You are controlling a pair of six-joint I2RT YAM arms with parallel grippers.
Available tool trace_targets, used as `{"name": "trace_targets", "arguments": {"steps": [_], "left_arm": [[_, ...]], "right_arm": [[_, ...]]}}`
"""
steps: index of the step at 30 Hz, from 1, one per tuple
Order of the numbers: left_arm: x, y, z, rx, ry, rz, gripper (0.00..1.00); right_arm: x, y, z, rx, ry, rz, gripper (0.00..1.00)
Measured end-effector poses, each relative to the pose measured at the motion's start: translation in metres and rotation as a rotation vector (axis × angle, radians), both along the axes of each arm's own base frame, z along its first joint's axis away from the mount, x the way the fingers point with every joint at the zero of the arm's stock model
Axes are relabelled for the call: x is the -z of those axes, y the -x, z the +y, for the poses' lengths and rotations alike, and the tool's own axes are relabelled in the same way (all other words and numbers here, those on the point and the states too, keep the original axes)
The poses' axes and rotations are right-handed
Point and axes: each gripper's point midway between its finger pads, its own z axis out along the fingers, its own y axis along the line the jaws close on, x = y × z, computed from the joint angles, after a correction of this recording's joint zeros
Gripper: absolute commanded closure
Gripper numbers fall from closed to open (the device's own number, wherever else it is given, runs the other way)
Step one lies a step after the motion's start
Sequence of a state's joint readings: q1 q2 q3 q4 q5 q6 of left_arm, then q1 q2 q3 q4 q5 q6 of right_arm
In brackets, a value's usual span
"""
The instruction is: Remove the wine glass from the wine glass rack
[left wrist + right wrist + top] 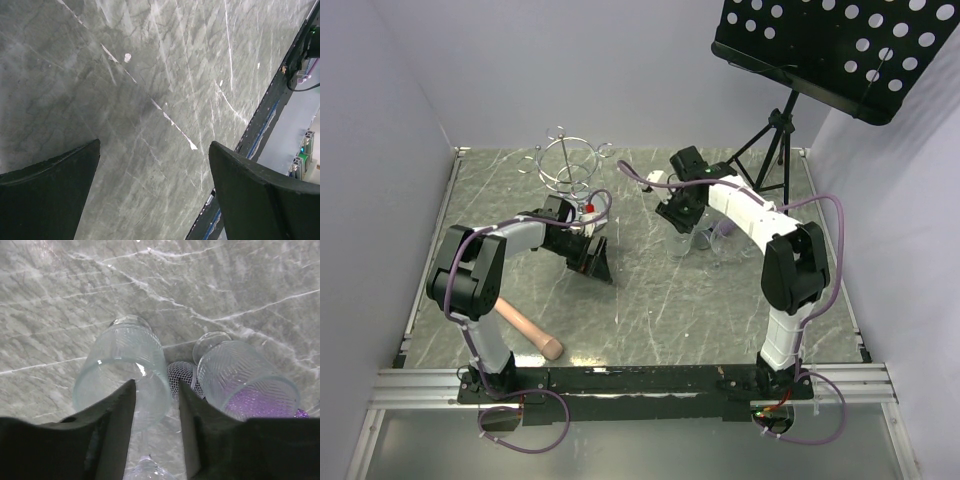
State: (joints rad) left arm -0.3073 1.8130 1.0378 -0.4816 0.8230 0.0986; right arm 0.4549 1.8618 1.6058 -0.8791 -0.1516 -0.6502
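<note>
Seen from above, the rack [570, 165] stands at the far left of the table [650, 320], and I can make out no glass on its loops. The wine glass [692, 243] is on the table right of the middle, directly under the right tool [684, 226], with a second glass [725, 242] just beside it. The left tool [595, 260] hangs low near the rack's base, well apart from both glasses. The left wrist view shows that tool [154, 148] with its fingers spread wide over bare table [150, 75], nothing between them. The right wrist view looks down the right tool [157, 385]. Its fingers stand part way apart, the left one overlapping the near edge of the wine glass [122, 365], the second glass [240, 375] beside the right one. A thin clear stem [143, 440] runs up the gap, touched by neither finger as far as I can tell. Whether the glass stands upright or upturned I cannot tell. It looks light, thin-walled, brittle and slick, and likely to tip against its neighbour. I judge the stem the safest hold, clamped gently, rather than the bowl.
</note>
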Motion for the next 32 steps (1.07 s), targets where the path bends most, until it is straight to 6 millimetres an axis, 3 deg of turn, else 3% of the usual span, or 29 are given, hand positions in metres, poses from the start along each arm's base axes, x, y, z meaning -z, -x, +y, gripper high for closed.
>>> {"name": "trace_targets", "arguments": {"steps": [7, 8, 9, 15, 21, 24, 28, 32], "left_arm": [[0.0, 0.001, -0.003, 0.033, -0.009, -0.029, 0.0], [0.0, 0.001, -0.004, 0.042, -0.011, -0.036, 0.0], [0.0, 0.002, -0.005, 0.053, -0.017, -0.044, 0.0], [0.001, 0.007, -0.014, 0.171, -0.066, -0.168, 0.0], [0.001, 0.02, -0.006, 0.284, -0.165, -0.332, 0.0], [-0.017, 0.022, 0.005, 0.295, -0.175, -0.425, 0.0], [-0.065, 0.013, 0.015, 0.267, -0.139, -0.611, 0.0], [-0.106, 0.011, 0.021, 0.234, -0.114, -0.751, 0.0]], "right_arm": [[-0.015, 0.001, 0.003, 0.034, -0.047, -0.013, 0.32], [-0.017, 0.001, 0.003, 0.037, -0.053, -0.015, 0.24], [-0.022, 0.002, 0.004, 0.043, -0.065, -0.02, 0.01], [-0.051, 0.001, 0.007, 0.105, -0.157, -0.055, 0.0], [-0.105, -0.002, 0.011, 0.178, -0.312, -0.143, 0.0], [-0.123, 0.003, 0.009, 0.223, -0.381, -0.207, 0.0], [-0.145, 0.009, 0.003, 0.311, -0.463, -0.284, 0.0], [-0.156, 0.003, 0.002, 0.384, -0.518, -0.324, 0.0]]}}
